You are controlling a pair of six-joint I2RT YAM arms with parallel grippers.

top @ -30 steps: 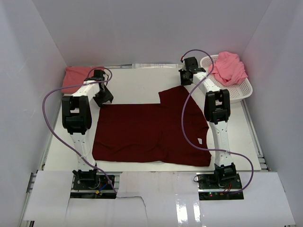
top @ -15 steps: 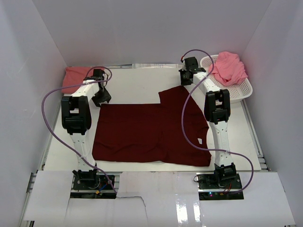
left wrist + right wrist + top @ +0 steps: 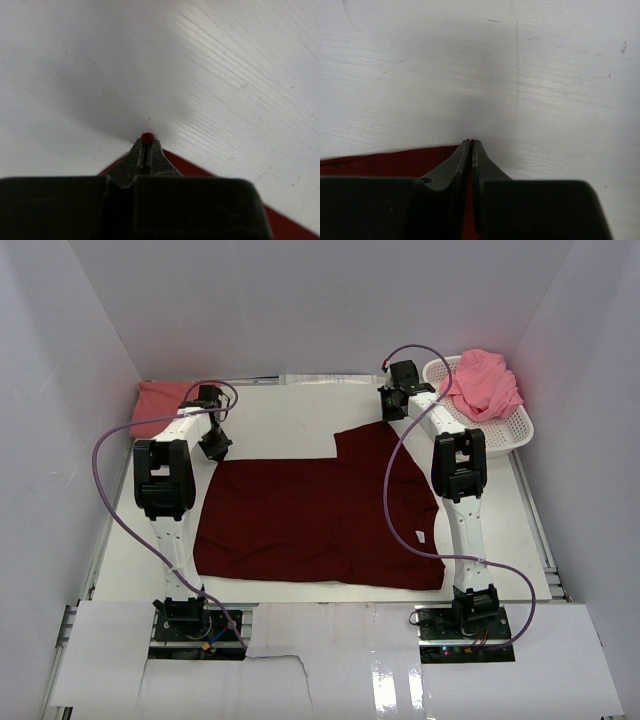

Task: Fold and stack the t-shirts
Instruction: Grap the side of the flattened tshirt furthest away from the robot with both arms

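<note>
The dark maroon t-shirt (image 3: 320, 520) lies spread flat across the middle of the table. At its far left corner my left gripper (image 3: 216, 448) is shut on it. In the left wrist view a red nub of cloth pokes out at the closed tips (image 3: 146, 140), with maroon cloth (image 3: 210, 172) below. My right gripper (image 3: 388, 412) is shut on the shirt's far right corner. In the right wrist view a thin red strip sits between the closed tips (image 3: 471, 143), beside maroon cloth (image 3: 385, 162). A salmon t-shirt (image 3: 160, 400) lies at the back left. A lighter pink t-shirt (image 3: 485, 380) fills the basket.
The white perforated basket (image 3: 512, 435) stands at the back right beside the right arm. White walls close in the table on three sides. Purple cables loop out from both arms. Bare white tabletop (image 3: 290, 415) shows behind the maroon shirt.
My left gripper has gone from open to shut, closing on the maroon shirt's far left corner. That corner has shifted slightly. The right arm has not moved.
</note>
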